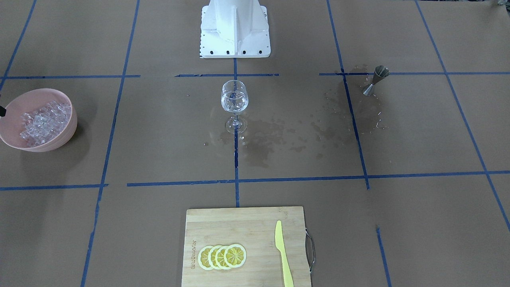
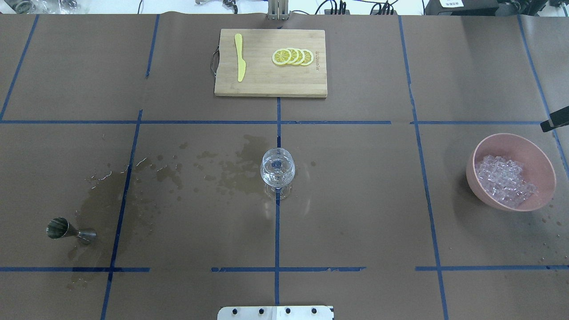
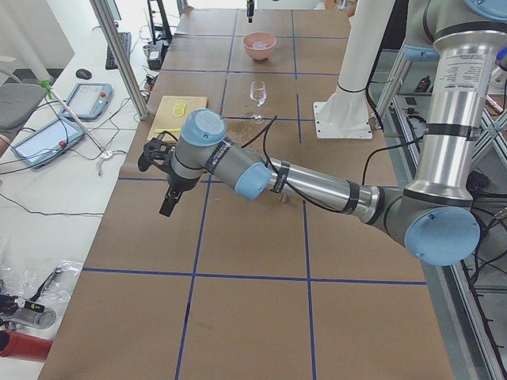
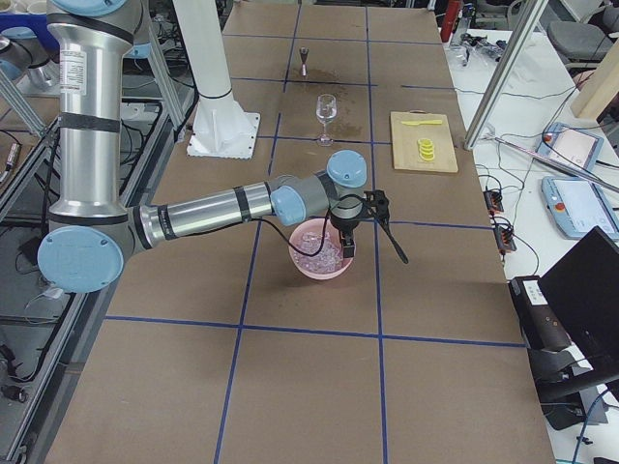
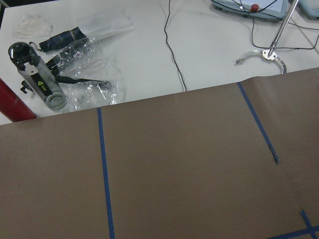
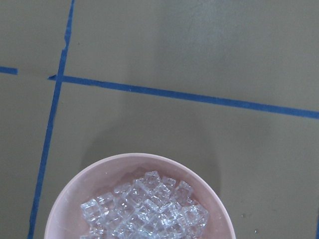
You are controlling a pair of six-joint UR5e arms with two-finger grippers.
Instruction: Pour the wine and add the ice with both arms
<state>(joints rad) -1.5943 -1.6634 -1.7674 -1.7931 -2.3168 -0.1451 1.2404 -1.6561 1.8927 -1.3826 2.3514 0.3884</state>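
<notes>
Right gripper (image 4: pixel 346 251): hangs low over the pink bowl (image 4: pixel 311 274), close above its rim on the side away from the robot's base. Ice (image 6: pixel 144 209) directly beneath and a little inward, heaped in that bowl as many small clear cubes. Beside the fingers (image 4: pixel 349 238), a thin black utensil (image 4: pixel 392 242) jutting outward and down; it is not pinched, and the jaws stand spread wide. Wine glass (image 1: pixel 234 99) well apart from this gripper, toward the robot's left, upright on the centre tape line (image 1: pixel 236 163), with the wine (image 1: pixel 234 106) sitting clear in its cup. Left gripper (image 3: pixel 169 207): hangs in the air near the left end of the table (image 3: pixel 238 317), pointing down, apart from the surface; its jaws stand spread wide. Steel jigger (image 2: pixel 66 230) sits back from this gripper, toward the glass, in a dark wet patch (image 2: pixel 104 195) that trails on to the glass foot.
</notes>
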